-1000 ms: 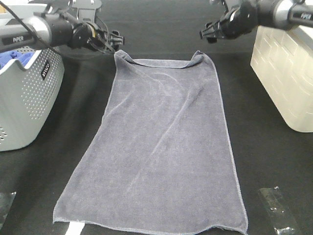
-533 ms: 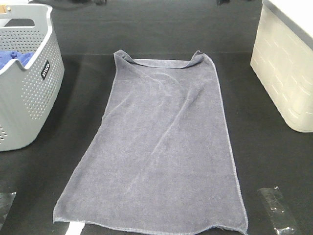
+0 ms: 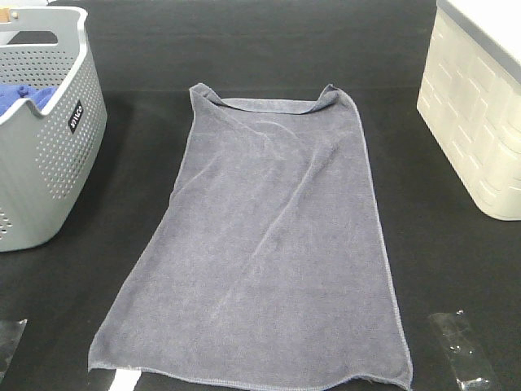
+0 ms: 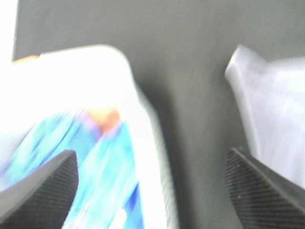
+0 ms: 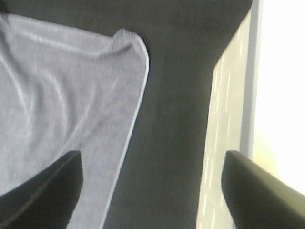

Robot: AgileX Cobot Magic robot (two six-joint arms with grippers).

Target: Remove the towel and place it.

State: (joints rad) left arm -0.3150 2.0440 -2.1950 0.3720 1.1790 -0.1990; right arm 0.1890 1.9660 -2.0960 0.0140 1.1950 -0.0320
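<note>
Now both arms were gone from the high view; a second before, they had hung over the towel's [image 3: 260, 244] far corners, and half a second before their tips still showed at the frame's top edge. The towel lay spread flat on the black worktop [image 3: 269, 49], midway between the grey basket [image 3: 49, 163] on the left and the white bin [image 3: 476, 122] on the right, touching neither. Its far corners stood slightly curled up, and its shape matched the two previous moments, so nothing had dragged it on the way out.

The left tool [image 4: 152, 191] had its jaws spread wide with nothing between them, and its blurred view looked down on the basket rim, the blue cloth [image 4: 95, 162] inside, and a towel corner to one side. The right tool [image 5: 152, 191] was likewise wide apart and empty, above the gap between the towel's corner and the bin.

With the towel released and laid out, the placing looked done.
</note>
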